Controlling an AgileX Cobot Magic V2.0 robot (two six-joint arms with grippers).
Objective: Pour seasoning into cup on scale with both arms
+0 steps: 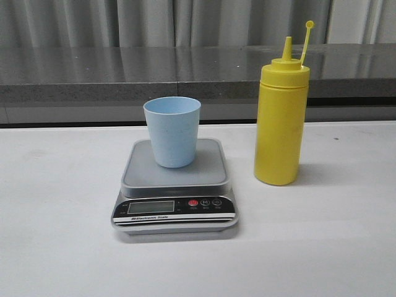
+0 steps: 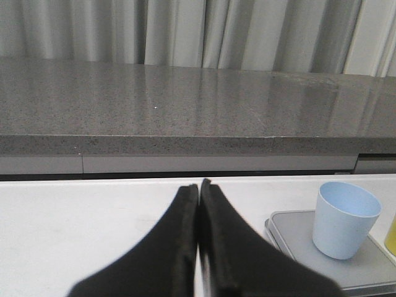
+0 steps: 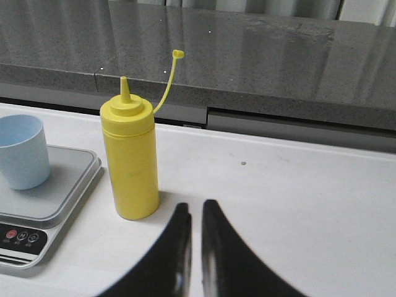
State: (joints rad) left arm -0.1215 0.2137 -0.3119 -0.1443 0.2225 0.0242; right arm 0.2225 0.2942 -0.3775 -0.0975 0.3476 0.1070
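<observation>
scale (image 1: pixel 175 213): "Electronic Scale" | cup (image 1: pixel 172 130): unmarked | seasoning (image 1: pixel 281 120): unlabelled

Only the claws of the robot showed, each in its own wrist view. The left claw (image 2: pixel 198 238) was matt black, its two fingers (image 2: pixel 170 247) broad at the base and tapering in a smooth curve to narrow tips. The right claw (image 3: pixel 192 247) had the same matt black finish and curved, tapering fingers (image 3: pixel 219 253). No cables, screws or markings showed.

One cup (image 1: pixel 172 132), one scale (image 1: pixel 175 189), one seasoning bottle (image 1: pixel 281 122), two grippers (image 2: pixel 198 199) (image 3: pixel 193 218).
</observation>
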